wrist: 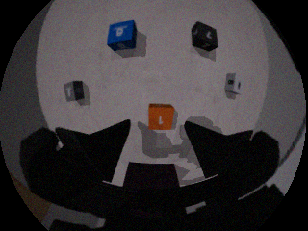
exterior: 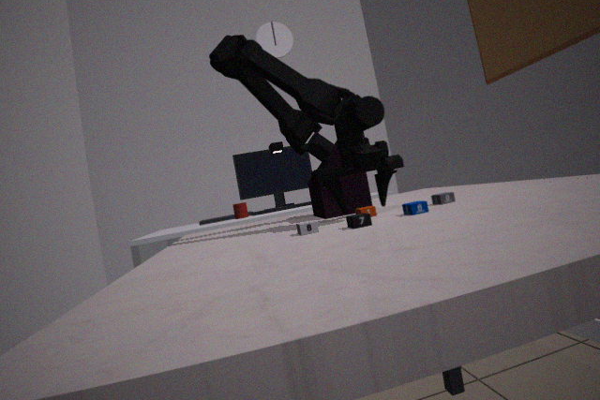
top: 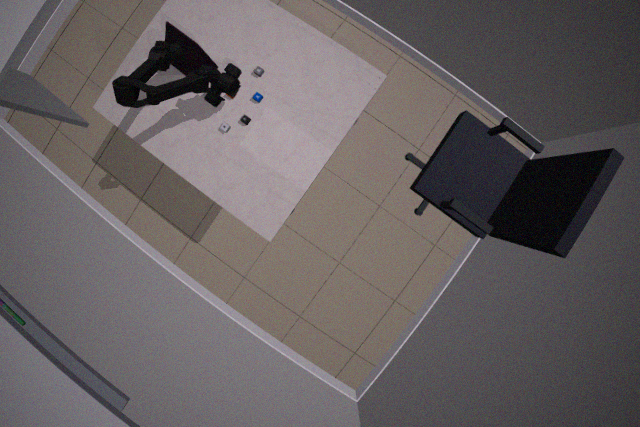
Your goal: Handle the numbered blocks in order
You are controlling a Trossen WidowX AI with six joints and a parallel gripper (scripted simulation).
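The pincer [top: 225, 90] [exterior: 367, 201] [wrist: 158, 123] is open with nothing in it. Its tips point down, one to each side of the near part of the orange block [exterior: 367, 210] [wrist: 161, 116], and sit above the worktop [top: 310, 81] [exterior: 291, 279]. That block shows a 1 and sits flat between the arm's edge of the worktop and its middle.

Four more blocks sit around it, all apart. The gray one [top: 258, 71] [exterior: 443, 199] [wrist: 75, 90] and the blue one [top: 257, 97] [exterior: 415, 208] [wrist: 122, 36] have numbers too fuzzy to read. The black one [top: 245, 119] [exterior: 359, 220] [wrist: 204, 37] says 7. The white one [top: 224, 127] [exterior: 307, 229] [wrist: 233, 84] says 8. From the side, the black one stands partly in front of the orange one.

A big chair [top: 473, 169] is past the edge across from the arm. Past the arm's edge, a desk [exterior: 164, 235] holds a screen [exterior: 273, 172] and a red can-shaped thing [exterior: 240, 210].
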